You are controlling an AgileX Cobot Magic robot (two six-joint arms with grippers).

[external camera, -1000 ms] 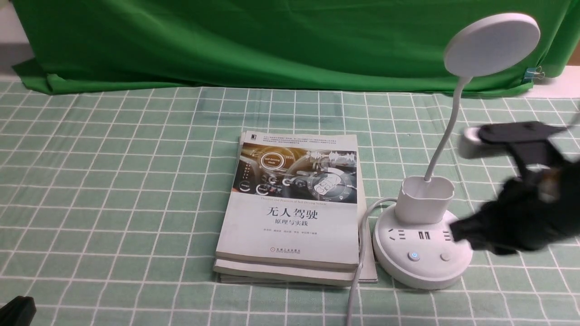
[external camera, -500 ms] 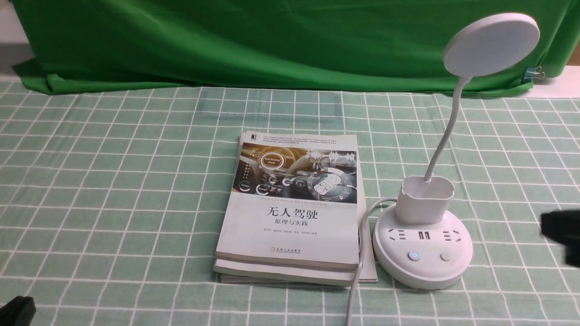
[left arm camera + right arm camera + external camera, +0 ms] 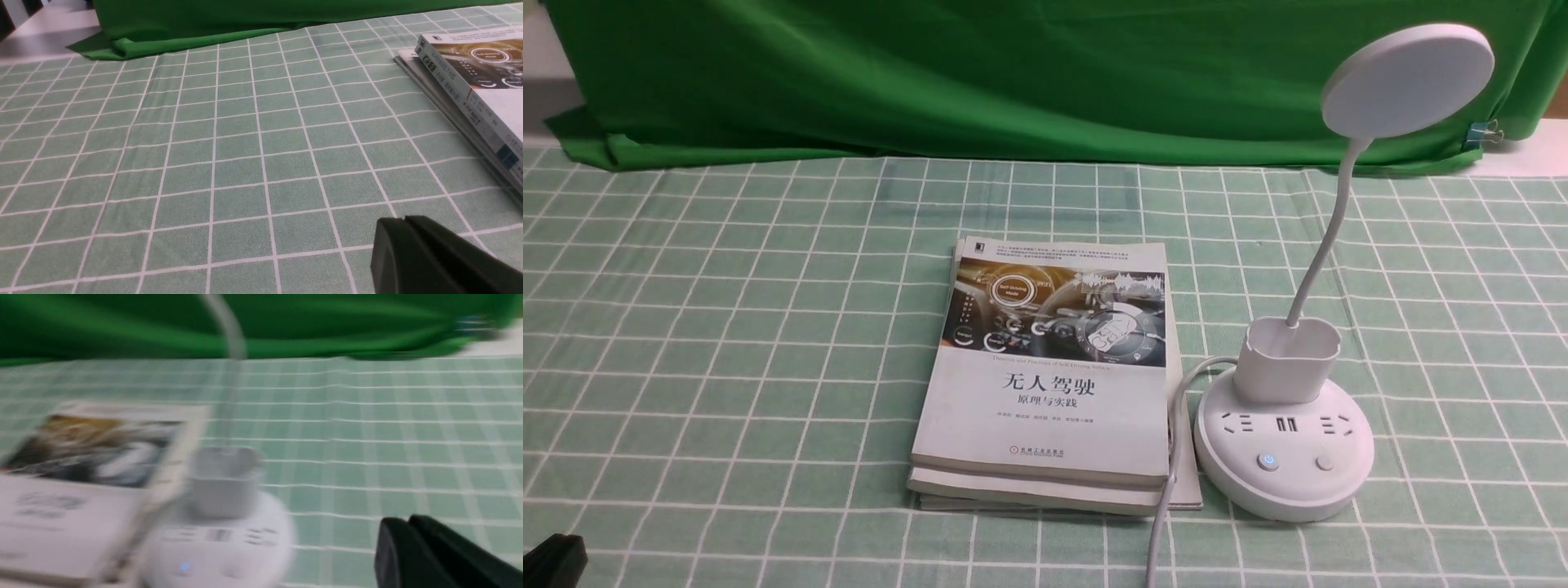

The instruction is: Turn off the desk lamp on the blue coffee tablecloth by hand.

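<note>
1. Your white disc-headed desk lamp (image 3: 1289, 359) stands on the pale green grid tablecloth (image 3: 727, 327), just beside the stacked white books (image 3: 1049, 392).
2. Your black left gripper (image 3: 403, 228) and black right gripper (image 3: 406, 526) sit apart from it, jaws clenched and empty.
3. The head shows no glow, so it is probably off, but you can't confirm that.

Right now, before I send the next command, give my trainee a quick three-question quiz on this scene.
1. True or false: the right gripper is touching the desk lamp.
2. Which button on the lamp's base glows blue? A: the button nearer the books. B: the one farther from them.
3. Fill in: the lamp's disc head stands in front of the plain ____ backdrop cloth.
Key: 1 false; 2 A; 3 green.
</note>
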